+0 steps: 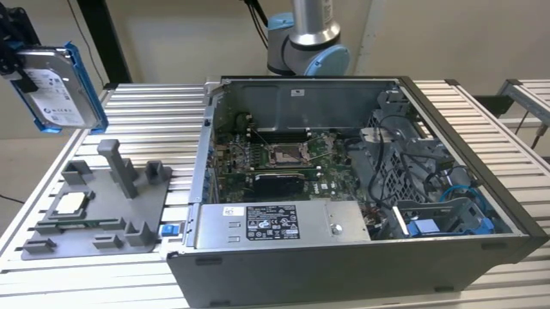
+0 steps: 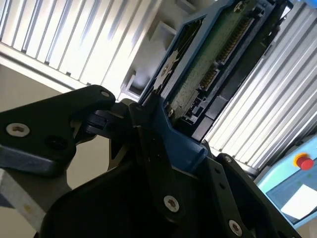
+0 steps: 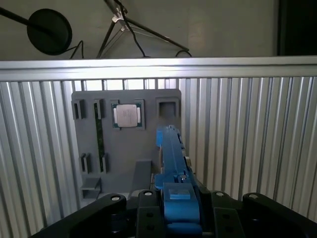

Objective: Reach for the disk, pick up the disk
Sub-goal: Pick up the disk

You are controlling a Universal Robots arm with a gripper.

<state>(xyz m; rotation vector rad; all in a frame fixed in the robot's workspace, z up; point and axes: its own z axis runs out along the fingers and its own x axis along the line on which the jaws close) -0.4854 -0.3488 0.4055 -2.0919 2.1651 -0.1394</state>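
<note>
The disk [image 1: 56, 87] was found clear of the slatted surface [image 1: 146, 109], held in the air at the exterior view's left, well apart from the open computer case [image 1: 344, 193]. In the first wrist view the claw [image 3: 179, 210] was seen clamped on the disk's blue rail frame, a finger pressed against each side, with no gap left between fingers and frame. The grey fixture tray [image 1: 94, 212] lay below the disk, and nothing of the disk was touching it. The small silver chip [image 3: 127, 115] was seated in its own pocket on that tray.

From this, both the reach and the pick-up were judged to be done: the grip was made and the disk was borne wholly by the claw. Nothing of the task was seen to be left.

The disk was carried on edge. In the exterior view its long axis was set close to upright, the top leaned a little toward that view's left, and the white labelled face was turned toward that view's camera. In the second wrist view its green circuit-board face, with a row of connector pins, was shown.
</note>
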